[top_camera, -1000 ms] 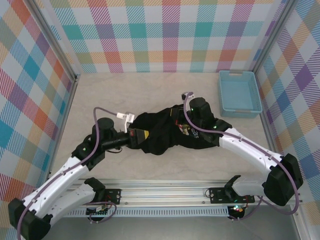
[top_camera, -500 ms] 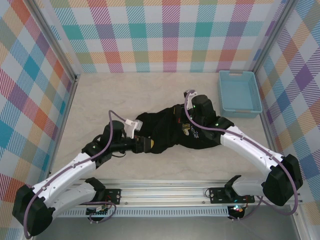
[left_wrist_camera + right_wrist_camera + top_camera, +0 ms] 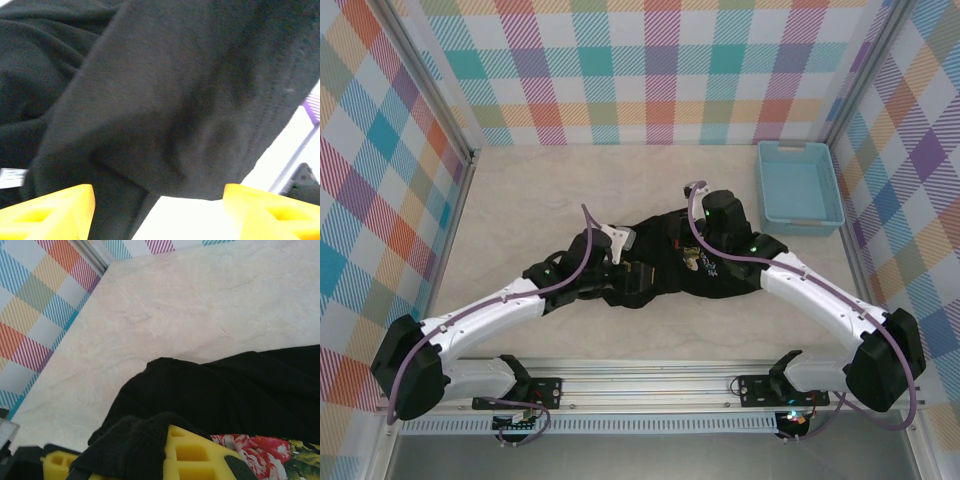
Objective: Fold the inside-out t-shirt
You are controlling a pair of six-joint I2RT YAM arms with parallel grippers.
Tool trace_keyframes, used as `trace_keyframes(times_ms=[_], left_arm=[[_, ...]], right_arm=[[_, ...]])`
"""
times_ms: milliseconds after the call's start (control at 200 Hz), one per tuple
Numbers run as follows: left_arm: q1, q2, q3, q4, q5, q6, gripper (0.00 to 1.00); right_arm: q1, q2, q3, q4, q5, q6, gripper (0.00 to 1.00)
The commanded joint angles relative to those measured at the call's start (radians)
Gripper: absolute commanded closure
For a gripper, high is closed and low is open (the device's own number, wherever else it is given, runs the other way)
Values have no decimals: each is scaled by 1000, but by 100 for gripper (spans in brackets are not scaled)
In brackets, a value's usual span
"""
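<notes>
The inside-out t-shirt [image 3: 720,275] lies as a crumpled black heap in the middle of the table, with a small flowered print [image 3: 695,262] showing on it. My left gripper [image 3: 632,274] is at the heap's left end. In the left wrist view its yellow fingertips [image 3: 50,210] stand wide apart, so the left gripper [image 3: 160,220] is open, with black cloth [image 3: 165,100] just ahead and bare table between the tips. My right gripper [image 3: 683,240] is well above the table, holding up part of the shirt. The right wrist view shows that gripper [image 3: 135,452] shut on a fold of the t-shirt [image 3: 225,390], beside the red flowered print [image 3: 250,446].
A light-blue plastic basket [image 3: 796,148] stands at the back right by the checked wall. Checked walls close in the table on three sides. Bare table lies behind and to the left of the heap [image 3: 175,305]. The metal rail [image 3: 650,395] with the arm bases runs along the near edge.
My left gripper has opened and let go of the cloth, and the left arm has swung right, closer in to the heap. The right arm has held still, still shut on the shirt.
</notes>
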Motion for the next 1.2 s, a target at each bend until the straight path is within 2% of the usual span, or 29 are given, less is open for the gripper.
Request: trace_keyframes(times_ms=[0, 105, 205, 270, 325, 385, 445, 585, 700, 805, 855, 955, 1040, 1120, 1195], left_arm=[[1, -55, 42, -72, -259, 23, 27], [59, -114, 27, -136, -364, 0, 25], [149, -127, 18, -142, -388, -30, 24], [215, -88, 42, -152, -384, -54, 23], [252, -35, 72, -155, -390, -65, 22], [273, 34, 105, -135, -397, -66, 21], [287, 114, 140, -113, -393, -60, 21], [326, 328, 247, -54, -345, -18, 19], [378, 520, 364, -66, -253, 6, 18], [395, 691, 509, -144, -174, 34, 18], [395, 741, 562, -168, -152, 53, 19], [395, 801, 629, -219, -121, 73, 24], [396, 811, 612, -205, -110, 64, 28], [395, 823, 602, -198, -104, 64, 34], [396, 834, 595, -198, -90, 63, 46]], right_arm=[[-2, -41, 54, -142, -14, -87, 100], [-1, -73, 46, -371, -107, -107, 100], [2, -96, -17, -578, -135, -30, 89], [4, -106, -62, -678, -86, 28, 76], [4, -128, -81, -719, 11, 48, 64], [3, -147, -71, -697, 103, 37, 54], [3, -131, -33, -645, 185, 6, 48], [3, 17, 83, -511, 295, -102, 43], [-17, 140, 129, -329, 299, -176, 39], [-97, 328, 216, -209, 195, -193, 35], [-135, 444, 301, -210, 171, -201, 26], [-158, 623, 454, -254, 206, -245, 23], [-167, 726, 533, -302, 217, -260, 19], [-172, 800, 578, -340, 228, -272, 15], [-181, 855, 611, -369, 208, -282, 15]])
